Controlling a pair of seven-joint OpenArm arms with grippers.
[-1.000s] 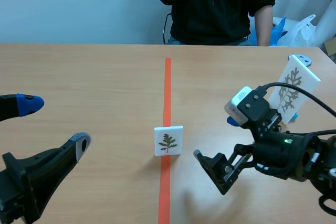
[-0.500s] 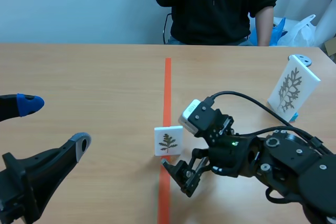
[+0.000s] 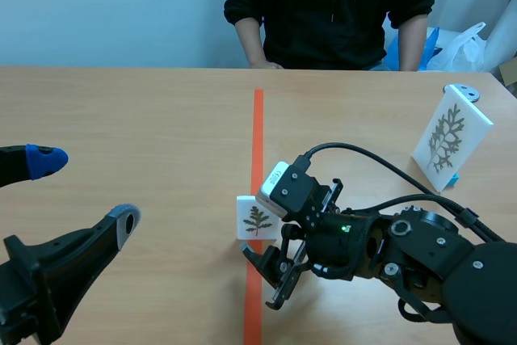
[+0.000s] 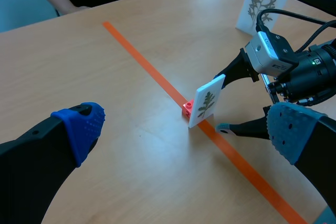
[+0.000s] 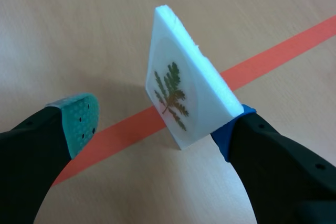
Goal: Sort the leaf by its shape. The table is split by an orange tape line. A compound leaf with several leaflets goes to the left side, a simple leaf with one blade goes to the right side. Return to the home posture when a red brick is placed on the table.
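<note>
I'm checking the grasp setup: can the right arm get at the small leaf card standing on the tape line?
Probably yes. The right arm has its jaws open on either side of the small leaf card, the blue pad close behind it and the green pad apart in front. Nothing lies between.

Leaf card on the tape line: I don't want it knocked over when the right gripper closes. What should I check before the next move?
1. The small leaf card stands upright on the orange tape line: ok.
2. The right gripper is open: ok.
3. The card sits between its fingers, with the blue pad at its back and the green pad apart from its face: ok.
4. Blue pad touching the card: cannot tell.
5. The leaf reads as compound, so left side: ok.
6. The left gripper is open, apart from the card: ok.
</note>
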